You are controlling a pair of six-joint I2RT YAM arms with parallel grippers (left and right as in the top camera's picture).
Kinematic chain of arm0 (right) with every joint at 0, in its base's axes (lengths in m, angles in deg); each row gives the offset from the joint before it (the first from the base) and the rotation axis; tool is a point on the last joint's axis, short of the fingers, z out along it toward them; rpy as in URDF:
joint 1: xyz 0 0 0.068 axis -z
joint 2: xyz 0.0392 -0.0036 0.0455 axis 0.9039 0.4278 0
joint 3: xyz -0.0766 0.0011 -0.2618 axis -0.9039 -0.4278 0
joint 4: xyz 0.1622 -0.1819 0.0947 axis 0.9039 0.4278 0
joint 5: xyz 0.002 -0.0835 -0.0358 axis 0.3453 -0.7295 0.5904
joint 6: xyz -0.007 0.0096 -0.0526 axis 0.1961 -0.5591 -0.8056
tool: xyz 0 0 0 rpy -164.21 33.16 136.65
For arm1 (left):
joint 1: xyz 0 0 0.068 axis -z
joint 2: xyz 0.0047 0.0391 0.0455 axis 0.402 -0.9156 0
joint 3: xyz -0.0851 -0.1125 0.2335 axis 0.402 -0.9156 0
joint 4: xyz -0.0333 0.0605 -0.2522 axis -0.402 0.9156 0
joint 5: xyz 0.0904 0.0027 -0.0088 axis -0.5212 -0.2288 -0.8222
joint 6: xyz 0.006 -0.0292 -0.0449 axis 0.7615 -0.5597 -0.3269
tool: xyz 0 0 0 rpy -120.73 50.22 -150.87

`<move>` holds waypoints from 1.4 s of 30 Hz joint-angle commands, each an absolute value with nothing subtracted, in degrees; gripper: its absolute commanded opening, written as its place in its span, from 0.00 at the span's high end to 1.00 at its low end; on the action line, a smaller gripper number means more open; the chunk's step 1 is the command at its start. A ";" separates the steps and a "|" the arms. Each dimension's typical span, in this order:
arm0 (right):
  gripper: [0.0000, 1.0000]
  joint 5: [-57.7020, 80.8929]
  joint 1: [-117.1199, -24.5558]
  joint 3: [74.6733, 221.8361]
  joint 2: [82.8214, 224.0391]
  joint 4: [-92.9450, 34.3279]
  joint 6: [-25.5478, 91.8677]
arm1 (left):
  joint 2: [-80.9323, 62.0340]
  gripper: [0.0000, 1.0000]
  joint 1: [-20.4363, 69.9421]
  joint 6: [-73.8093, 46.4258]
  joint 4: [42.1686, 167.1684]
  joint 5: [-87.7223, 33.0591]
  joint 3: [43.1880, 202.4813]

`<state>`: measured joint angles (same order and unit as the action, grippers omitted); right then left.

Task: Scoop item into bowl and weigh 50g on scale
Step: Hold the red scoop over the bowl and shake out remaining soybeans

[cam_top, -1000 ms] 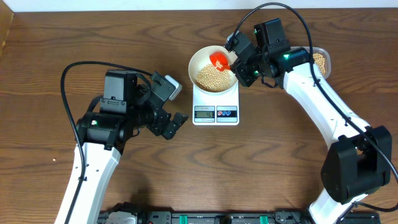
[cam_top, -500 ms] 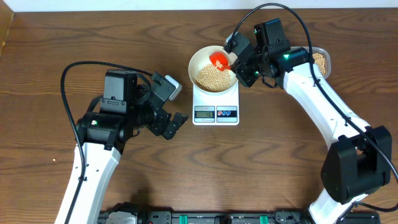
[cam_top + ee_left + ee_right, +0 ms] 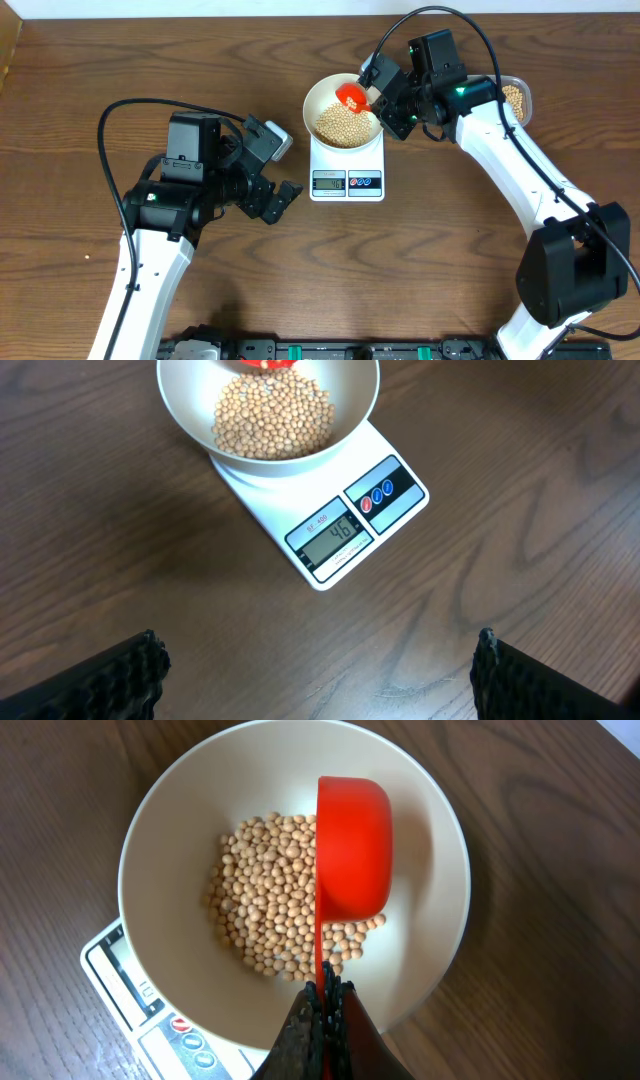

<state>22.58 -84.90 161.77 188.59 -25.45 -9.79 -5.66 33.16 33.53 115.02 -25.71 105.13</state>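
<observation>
A white bowl (image 3: 312, 100) stands on the white scale (image 3: 347, 182) and holds a heap of tan beans (image 3: 340, 125). In the left wrist view the scale (image 3: 340, 530) shows 46 on its display. My right gripper (image 3: 325, 995) is shut on the thin handle of a red scoop (image 3: 355, 845). The scoop is turned on its side over the beans (image 3: 265, 910), inside the bowl's rim (image 3: 160, 840). My left gripper (image 3: 318, 660) is open and empty over bare table, in front and to the left of the scale.
A clear plastic container (image 3: 515, 97) with more beans sits at the back right, behind my right arm. My left arm (image 3: 190, 190) takes up the left middle of the wooden table.
The red scoop has stayed in the same place. The left arm has not moved.
</observation>
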 commanded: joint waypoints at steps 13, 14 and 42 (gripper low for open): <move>0.99 22.51 -85.19 163.33 188.04 -26.92 -11.69 | -5.96 0.01 33.27 34.54 115.00 -26.04 106.51; 0.99 22.51 -85.19 163.33 188.04 -26.89 -11.69 | -5.96 0.02 33.27 34.54 115.00 -26.04 106.51; 0.99 21.79 -85.19 163.33 188.04 -27.11 -11.58 | -5.96 0.01 33.27 34.54 115.00 -26.04 106.51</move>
